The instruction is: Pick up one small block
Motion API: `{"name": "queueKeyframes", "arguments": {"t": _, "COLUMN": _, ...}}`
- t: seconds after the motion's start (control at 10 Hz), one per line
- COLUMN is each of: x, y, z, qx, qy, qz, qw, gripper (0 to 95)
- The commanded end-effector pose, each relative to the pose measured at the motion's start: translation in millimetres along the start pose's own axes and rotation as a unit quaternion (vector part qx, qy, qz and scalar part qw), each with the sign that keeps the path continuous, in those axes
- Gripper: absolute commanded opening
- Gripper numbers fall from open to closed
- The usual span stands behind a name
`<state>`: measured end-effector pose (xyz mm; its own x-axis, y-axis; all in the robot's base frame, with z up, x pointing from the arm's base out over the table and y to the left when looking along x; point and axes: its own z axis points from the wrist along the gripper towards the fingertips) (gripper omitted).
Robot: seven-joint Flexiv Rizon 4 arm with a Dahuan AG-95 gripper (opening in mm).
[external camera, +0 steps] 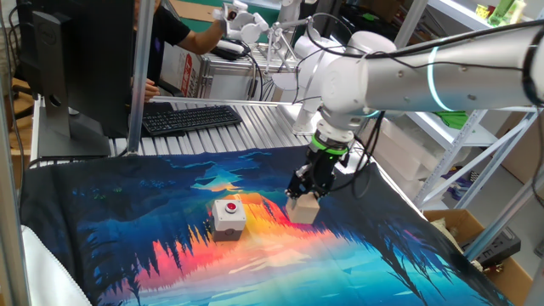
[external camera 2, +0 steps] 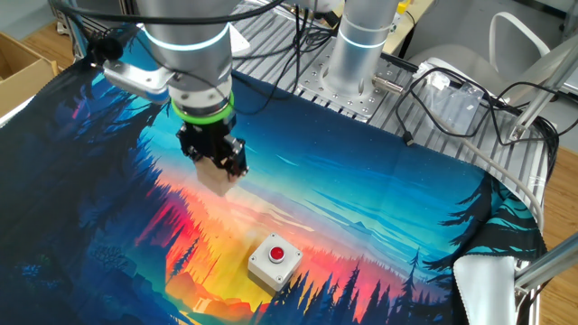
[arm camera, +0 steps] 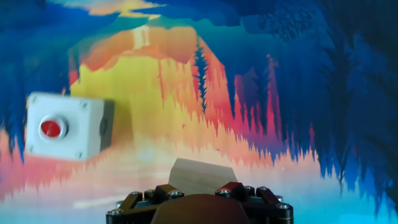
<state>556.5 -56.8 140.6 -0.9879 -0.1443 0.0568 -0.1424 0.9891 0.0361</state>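
The small block (external camera: 303, 209) is a plain light-tan wooden cube. It sits between the fingers of my gripper (external camera: 302, 202), which is shut on it. In the other fixed view the block (external camera 2: 217, 181) hangs a little above the printed cloth under the gripper (external camera 2: 219, 173). In the hand view the block (arm camera: 200, 175) shows just past the black fingertips at the bottom edge, with the gripper (arm camera: 202, 186) closed on its sides.
A grey box with a red round button (external camera: 228, 215) stands on the cloth just left of the block; it shows too in the other fixed view (external camera 2: 275, 260) and the hand view (arm camera: 62, 126). A keyboard (external camera: 189, 117) and monitor (external camera: 68, 59) stand behind the cloth.
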Motion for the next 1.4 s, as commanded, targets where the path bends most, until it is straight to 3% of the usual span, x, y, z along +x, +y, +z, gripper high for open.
{"name": "queueKeyframes", "arguments": {"t": 0.1, "x": 10.1, "y": -4.3, "z": -9.6, "qx": 0.019, "qy": 0.001, "qz": -0.049, "qw": 0.9986, "gripper": 0.0}}
{"name": "queueKeyframes", "arguments": {"t": 0.8, "x": 17.7, "y": -4.7, "z": -17.0, "qx": 0.019, "qy": 0.005, "qz": -0.049, "qw": 0.9986, "gripper": 0.0}}
{"name": "queueKeyframes", "arguments": {"t": 0.9, "x": 17.8, "y": -4.4, "z": -17.3, "qx": 0.015, "qy": 0.004, "qz": -0.049, "qw": 0.9987, "gripper": 0.0}}
{"name": "queueKeyframes", "arguments": {"t": 1.4, "x": 17.9, "y": -3.1, "z": -18.3, "qx": 0.019, "qy": 0.01, "qz": -0.048, "qw": 0.9986, "gripper": 0.0}}
